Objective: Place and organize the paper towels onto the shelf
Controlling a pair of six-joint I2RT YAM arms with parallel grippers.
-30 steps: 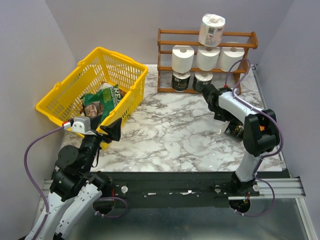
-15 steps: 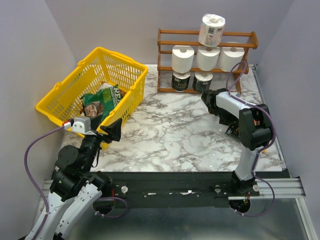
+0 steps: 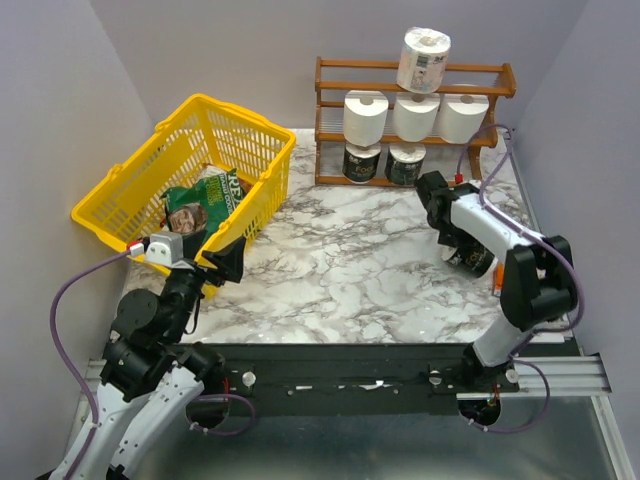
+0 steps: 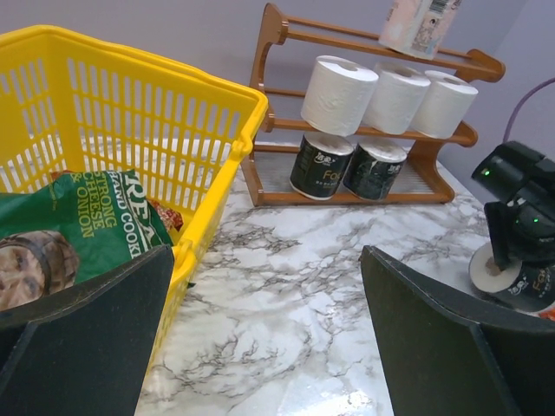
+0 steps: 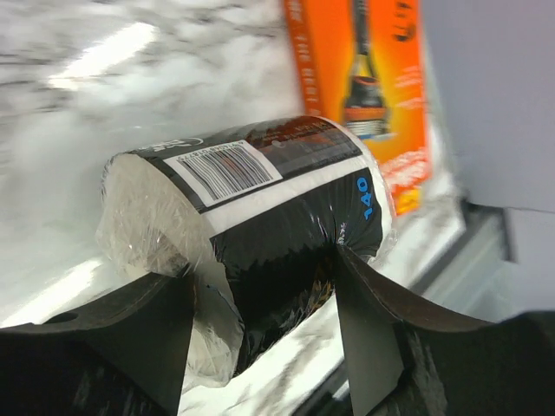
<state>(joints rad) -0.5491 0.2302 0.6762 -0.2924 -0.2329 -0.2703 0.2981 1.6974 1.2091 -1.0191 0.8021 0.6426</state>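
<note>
The reddish-brown shelf [image 3: 380,65] stands at the back. Three white paper towels [image 3: 416,116] lie on its middle tier, and a printed-wrapper one [image 3: 424,60] sits on top. Two black-wrapped rolls [image 3: 361,163] stand on the bottom tier. Another black-wrapped roll [image 5: 260,182] lies on its side on the marble at the right [image 3: 470,262]. My right gripper [image 5: 264,273] is shut on this roll, with a finger on each side denting the wrapper. My left gripper [image 4: 269,286] hangs open over the near-left marble, holding nothing.
A yellow basket [image 3: 130,190] holding a green snack bag [image 3: 205,205] sits at the left, close beside my left gripper [image 3: 225,262]. An orange box [image 5: 373,78] lies just beyond the gripped roll near the table's right edge. Grey walls close in on three sides.
My right gripper shifted only slightly sideways. It stayed at the roll on the table, and its jaws narrowed. The left arm stayed still.
</note>
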